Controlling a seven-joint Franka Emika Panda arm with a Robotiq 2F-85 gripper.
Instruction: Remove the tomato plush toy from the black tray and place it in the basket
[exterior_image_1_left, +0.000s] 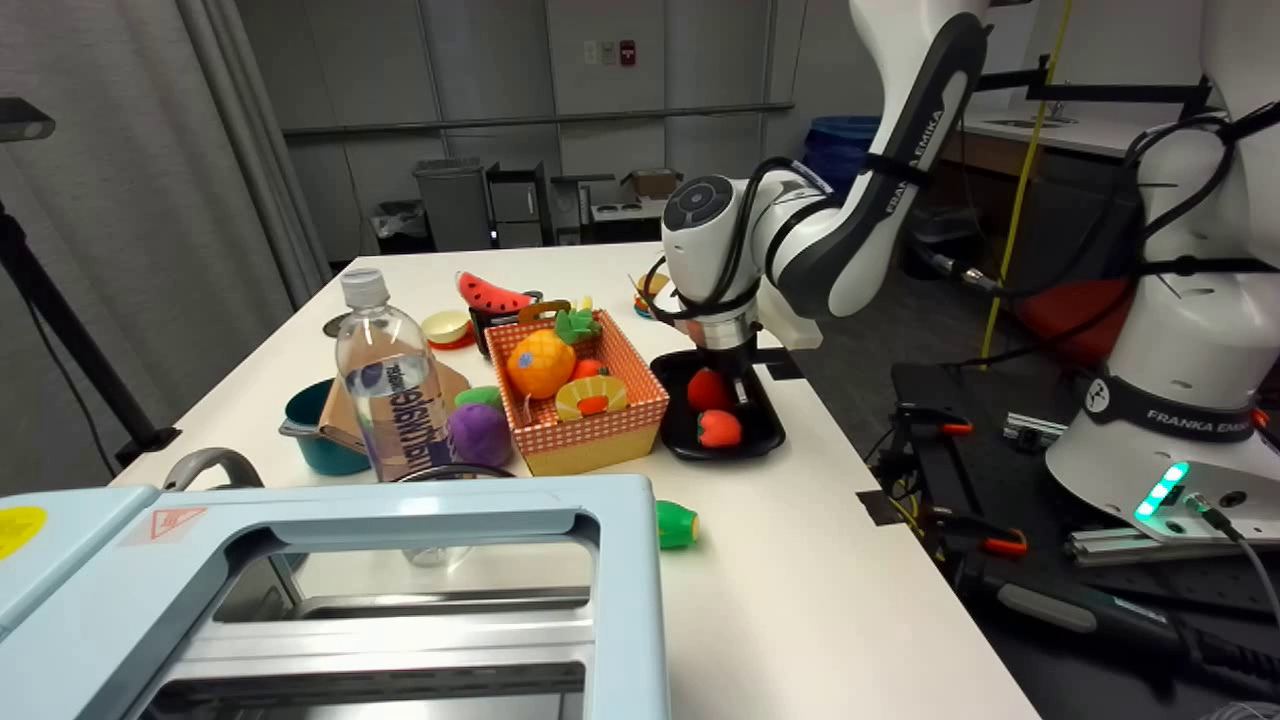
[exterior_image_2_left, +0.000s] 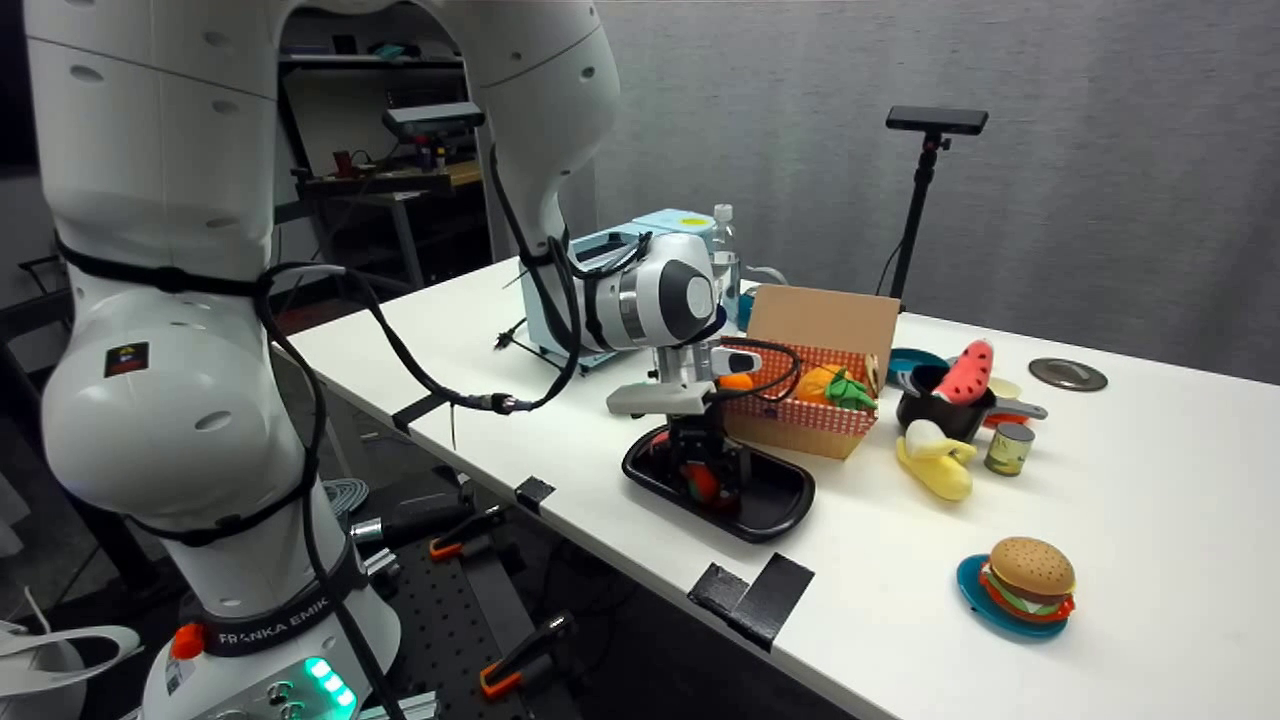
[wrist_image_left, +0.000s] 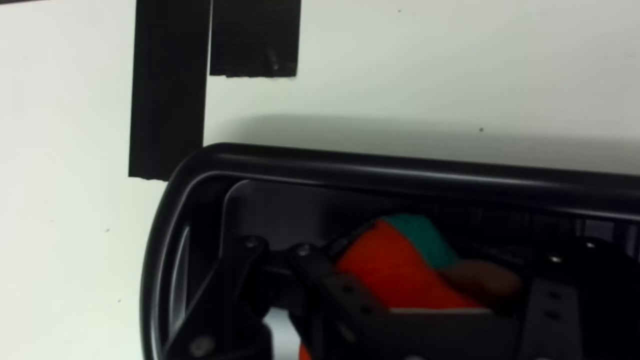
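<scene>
The red tomato plush toy (exterior_image_1_left: 706, 390) sits in the black tray (exterior_image_1_left: 768, 440); both also show in the other views, the toy (exterior_image_2_left: 700, 483) (wrist_image_left: 390, 272) with a green patch on it and the tray (exterior_image_2_left: 785, 510) (wrist_image_left: 350, 165). My gripper (wrist_image_left: 425, 245) points down inside the tray with its fingers on either side of the toy. The left finger lies along the toy's edge; the dark fingers do not show whether they squeeze it. The gripper shows from outside too (exterior_image_2_left: 710, 465). The basket (exterior_image_1_left: 600, 455) stands right beside the tray, also in an exterior view (exterior_image_2_left: 785, 433).
A smaller red toy (exterior_image_1_left: 720, 428) lies in the tray beside the tomato. The basket holds an orange toy (exterior_image_1_left: 541, 364) and other food toys. A water bottle (exterior_image_1_left: 395, 380), a blue toaster oven (exterior_image_1_left: 630, 560), a black pot (exterior_image_2_left: 925, 410), a banana (exterior_image_2_left: 937, 465) and a hamburger (exterior_image_2_left: 1030, 575) stand around.
</scene>
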